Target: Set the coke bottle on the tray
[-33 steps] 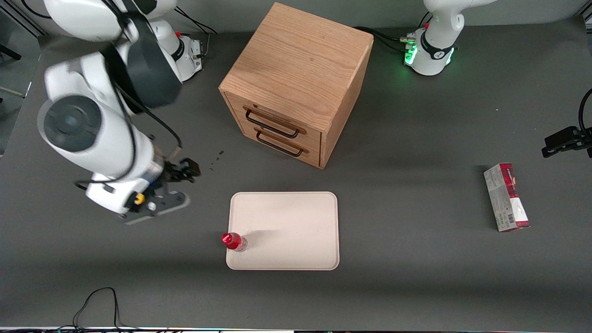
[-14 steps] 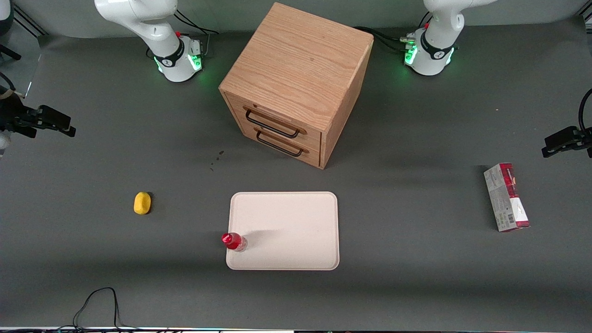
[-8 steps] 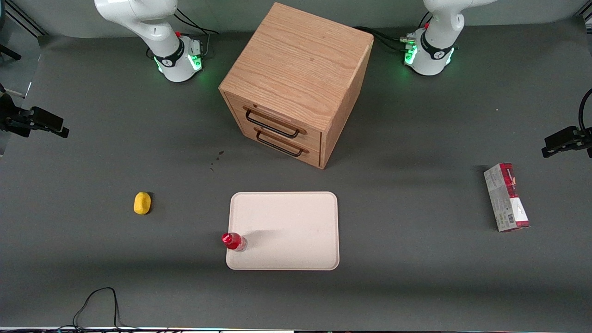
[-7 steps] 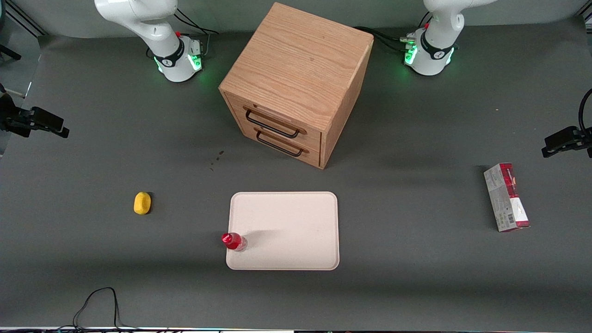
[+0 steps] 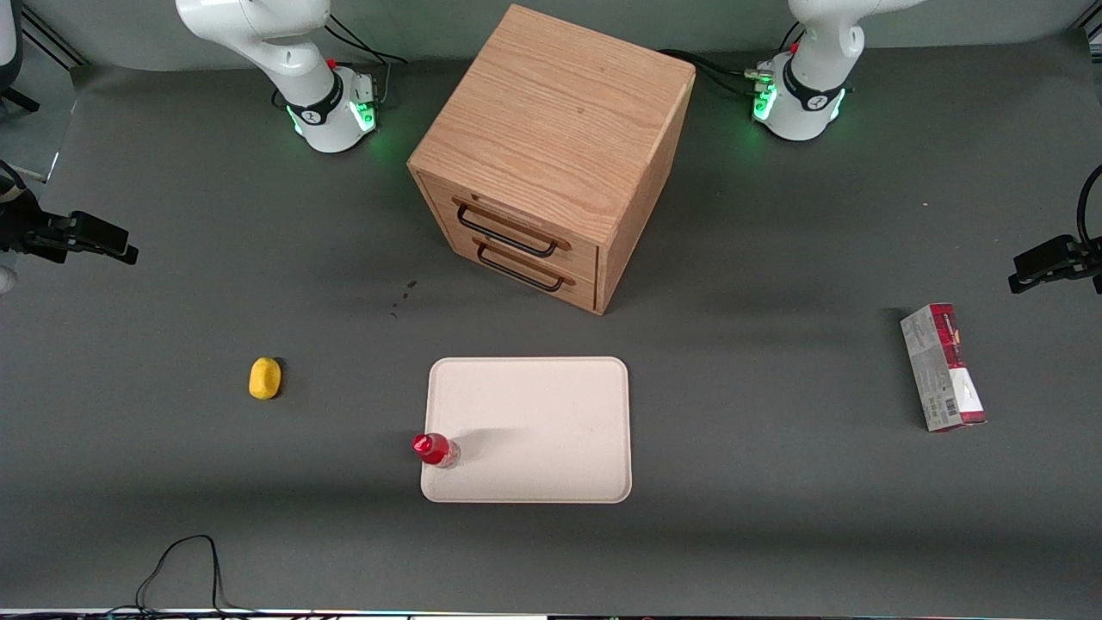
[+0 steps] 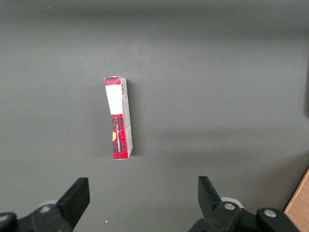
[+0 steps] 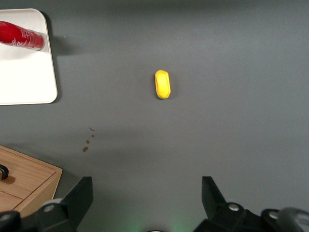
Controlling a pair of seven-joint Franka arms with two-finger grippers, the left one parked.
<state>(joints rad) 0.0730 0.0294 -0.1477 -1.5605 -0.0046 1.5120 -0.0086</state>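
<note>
The coke bottle (image 5: 435, 449), with red cap and red label, stands upright on the cream tray (image 5: 542, 422), at the tray's corner nearest the front camera and toward the working arm's end. It also shows in the right wrist view (image 7: 21, 39) on the tray's corner (image 7: 26, 79). My right gripper (image 5: 103, 241) is open and empty. It hangs high above the table at the working arm's end, far from the bottle, and its own view (image 7: 147, 186) shows only bare table between the fingers.
A yellow lemon (image 5: 265, 378) lies on the table between my gripper and the tray. It also shows in the wrist view (image 7: 162, 84). A wooden drawer cabinet (image 5: 551, 146) stands farther from the camera than the tray. A red-and-grey carton (image 5: 943, 366) lies toward the parked arm's end.
The right arm has pulled away from the spot over the lemon to the working arm's end of the table, uncovering the lemon. The bottle and tray have not moved.
</note>
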